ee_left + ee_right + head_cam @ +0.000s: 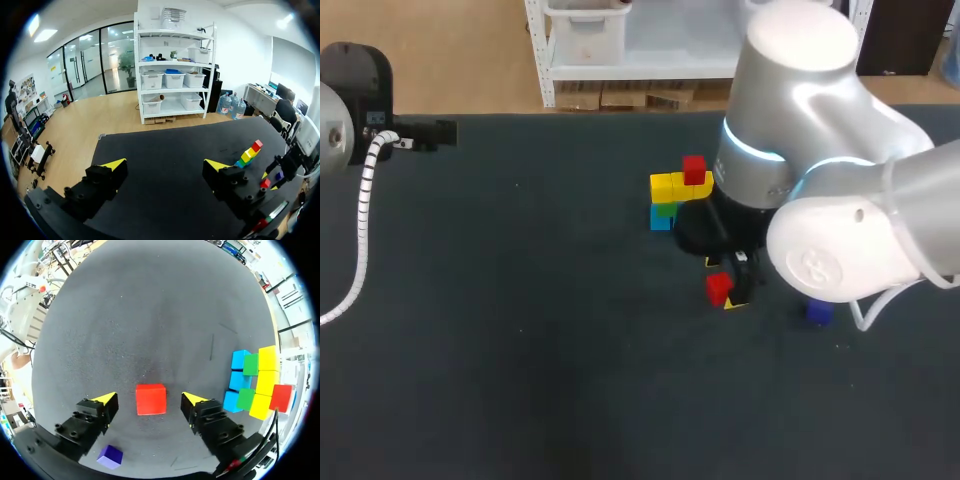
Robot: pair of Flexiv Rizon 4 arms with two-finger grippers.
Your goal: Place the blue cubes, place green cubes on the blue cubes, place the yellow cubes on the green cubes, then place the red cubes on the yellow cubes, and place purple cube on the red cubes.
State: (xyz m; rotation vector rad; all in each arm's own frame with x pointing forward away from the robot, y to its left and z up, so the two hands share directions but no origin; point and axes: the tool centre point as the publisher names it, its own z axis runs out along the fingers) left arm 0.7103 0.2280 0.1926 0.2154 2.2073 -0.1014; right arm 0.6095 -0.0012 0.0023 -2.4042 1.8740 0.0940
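Head view: dark counter (520, 350) w/ a stack (672, 195) of plain-faced cubes past its middle, set back from the far edge. Layers run blue at the base, green, then yellow, w/ one red cube on top. A loose red cube (718, 288) lies on the counter near the stack, on its near side. A purple cube (818, 313) lies to the R of it, near but apart. The R arm (820, 200) comes in over both and hides most of its own fingers. The L arm (350, 90) sits at the far L corner, well apart from every cube. Bare counter spreads to the L of the stack and along the near side.

R wrist view: R fingers (196, 404) released, standing either side of the loose red cube w/ a gap on each side, so neither touches it. The purple cube lies beside one finger, outside the pair. The stack is off to the other side, its blue, green and yellow rows offset like steps, w/ bare counter ahead.

L wrist view: L fingers (114, 164) spread wide, nothing btw. them, bare counter ahead to the far edge. The stack shows side-on as a stepped tower across the counter, w/ the R arm and loose red cube near it.
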